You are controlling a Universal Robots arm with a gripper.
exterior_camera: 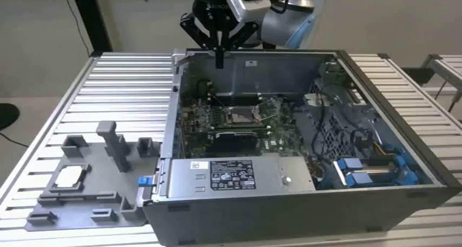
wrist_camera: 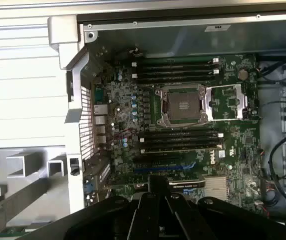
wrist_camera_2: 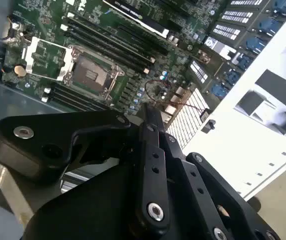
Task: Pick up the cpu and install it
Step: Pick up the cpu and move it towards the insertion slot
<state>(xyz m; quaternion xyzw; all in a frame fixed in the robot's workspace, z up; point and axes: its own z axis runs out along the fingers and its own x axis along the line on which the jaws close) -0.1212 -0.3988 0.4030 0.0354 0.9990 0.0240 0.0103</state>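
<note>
- Hovering above the rear wall of the computer case (exterior_camera: pixel 289 68), my claw (exterior_camera: pixel 218 63) is clenched on nothing, its fingers pressed together.
- The cpu (exterior_camera: pixel 68 177) lies flat in a grey fixture tray (exterior_camera: pixel 79 206) outside the case, on the exterior view's left, well apart from me.
- As I judge it, fingers clenched like this would strike the chip's metal top rather than straddle it.
- The tray's upright posts (exterior_camera: pixel 110 141) stand near the chip and could catch a finger.
- A chip set tilted into the open socket (exterior_camera: pixel 242 115) could bend its contacts.
</note>
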